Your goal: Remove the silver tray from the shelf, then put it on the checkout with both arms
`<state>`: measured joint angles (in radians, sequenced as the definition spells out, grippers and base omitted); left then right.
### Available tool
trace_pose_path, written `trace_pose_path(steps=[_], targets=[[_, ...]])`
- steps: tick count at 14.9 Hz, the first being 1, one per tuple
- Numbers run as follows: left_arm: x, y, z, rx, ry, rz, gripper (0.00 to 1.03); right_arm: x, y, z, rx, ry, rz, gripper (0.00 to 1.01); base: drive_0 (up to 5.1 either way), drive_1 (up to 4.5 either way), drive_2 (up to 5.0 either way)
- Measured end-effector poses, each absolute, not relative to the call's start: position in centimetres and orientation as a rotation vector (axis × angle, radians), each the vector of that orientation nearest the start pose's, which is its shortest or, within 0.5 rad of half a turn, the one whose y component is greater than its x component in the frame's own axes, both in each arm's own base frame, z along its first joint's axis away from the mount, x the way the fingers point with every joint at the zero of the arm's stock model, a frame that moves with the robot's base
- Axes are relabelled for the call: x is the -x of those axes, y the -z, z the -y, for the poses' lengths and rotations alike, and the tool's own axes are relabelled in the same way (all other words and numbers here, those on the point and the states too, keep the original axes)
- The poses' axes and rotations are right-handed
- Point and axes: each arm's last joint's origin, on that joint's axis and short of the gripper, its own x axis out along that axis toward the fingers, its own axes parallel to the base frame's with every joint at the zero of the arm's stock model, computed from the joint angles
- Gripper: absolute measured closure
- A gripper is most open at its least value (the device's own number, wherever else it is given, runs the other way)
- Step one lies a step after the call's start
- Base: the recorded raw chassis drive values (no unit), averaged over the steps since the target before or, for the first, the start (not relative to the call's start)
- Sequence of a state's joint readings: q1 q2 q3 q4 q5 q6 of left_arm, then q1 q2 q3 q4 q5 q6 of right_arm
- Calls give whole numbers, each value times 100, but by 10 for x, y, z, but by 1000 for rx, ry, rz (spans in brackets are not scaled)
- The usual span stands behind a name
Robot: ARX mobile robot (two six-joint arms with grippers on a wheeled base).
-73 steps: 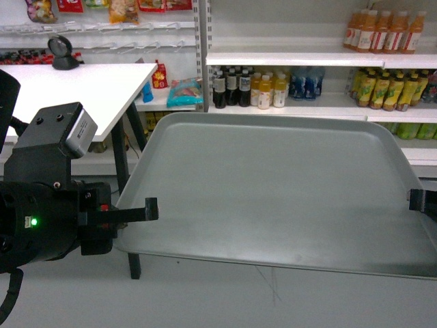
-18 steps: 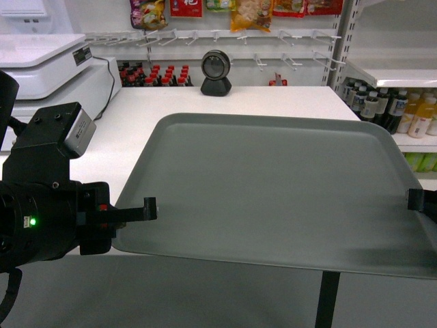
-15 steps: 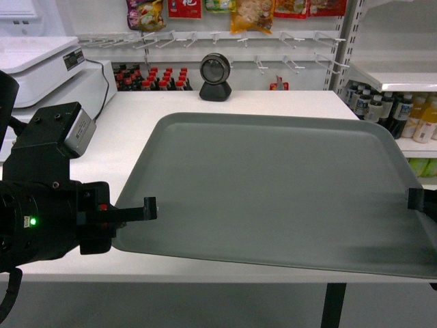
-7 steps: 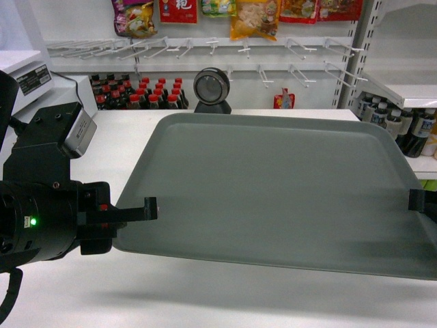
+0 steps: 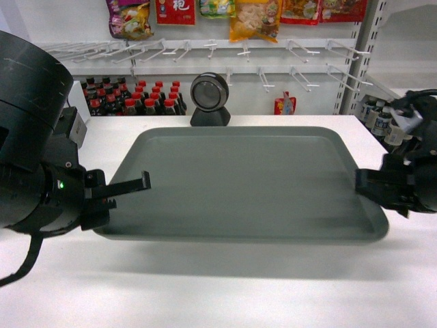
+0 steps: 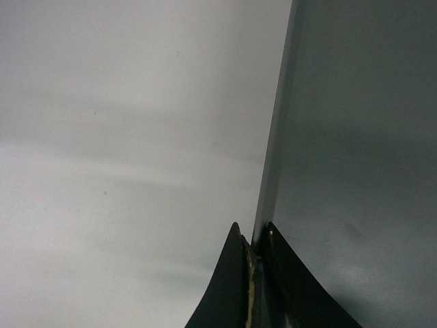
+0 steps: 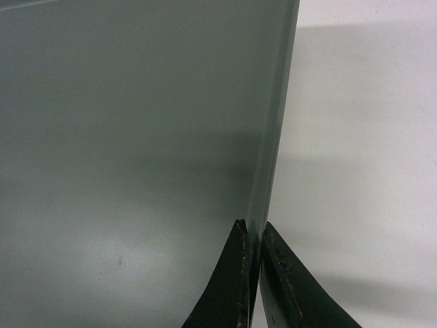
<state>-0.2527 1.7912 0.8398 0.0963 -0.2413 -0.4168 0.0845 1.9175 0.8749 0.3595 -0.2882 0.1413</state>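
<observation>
Grey-green and stiff, the silver tray (image 5: pixel 239 181) is hanging low over the checkout desk (image 5: pixel 205 294). Your left gripper (image 6: pixel 254 239) and right gripper (image 7: pixel 254 236) are pinching its opposite rims, jaws clenched; likely slippery, so be lowering evenly.

Past the white bench (image 5: pixel 205 294) I see a white wall with rows of metal hooks (image 5: pixel 225 51). Snack bags (image 5: pixel 252 17) hang up top. Dark bottles with red caps (image 5: pixel 136 99) stand in rows below.
</observation>
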Motion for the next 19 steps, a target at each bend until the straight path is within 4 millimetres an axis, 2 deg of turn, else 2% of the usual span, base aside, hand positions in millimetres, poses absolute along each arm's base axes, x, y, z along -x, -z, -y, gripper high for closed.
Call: trace_pose_path(steps=[2,3,6,7,8,9,10,11,12,13,14,15,16,17,18,19], targets=[[-348,-109,62,227,-167,-825,100,-393,-92,-54,-188,-336,-704,99,0,0,0],[-354,-98,61,231,-161,-855,100,-401,-77,-56,-186,-326,-744,99,0,0,0],[-353,-74,64,225,-156,-923,100,-401,-53,-59,-179,-289,-817,99,0,0,0],[-350,-67,74,185,-182,-884,79,-393,-53,-54,-119,-279,-726,71,0,0,0],[-346,-72,75,189,-175,-854,71,-390,-56,-51,-113,-281,-694,66,0,0,0],[-345,-74,76,191,-171,-840,69,-388,-61,-49,-110,-287,-659,62,0,0,0],[-338,-86,77,204,-150,-776,62,-382,-72,-43,-110,-284,-591,55,0,0,0],[-330,-110,78,218,-140,-644,53,-378,-89,-36,-103,-263,-491,47,0,0,0],[-322,-141,79,239,-151,-489,44,-377,-103,-33,-52,-165,-267,54,0,0,0],[-316,-163,77,250,-71,-259,50,-368,-110,-27,-32,-62,-157,63,0,0,0],[-302,-173,71,208,3,-106,60,-343,-108,-25,-19,-18,-119,74,0,0,0],[-285,-162,60,126,7,-73,71,-320,-105,-23,-13,-14,-123,86,0,0,0],[-267,-149,48,70,-6,-84,82,-305,-110,-18,-9,-4,-118,97,0,0,0],[-254,-150,39,43,-22,-66,93,-292,-121,-16,-4,0,-91,99,0,0,0],[-244,-163,34,39,-15,-4,102,-277,-129,-14,-5,0,-68,99,0,0,0],[-214,-159,23,14,0,-30,102,-239,-133,-1,-6,2,-77,99,0,0,0]])
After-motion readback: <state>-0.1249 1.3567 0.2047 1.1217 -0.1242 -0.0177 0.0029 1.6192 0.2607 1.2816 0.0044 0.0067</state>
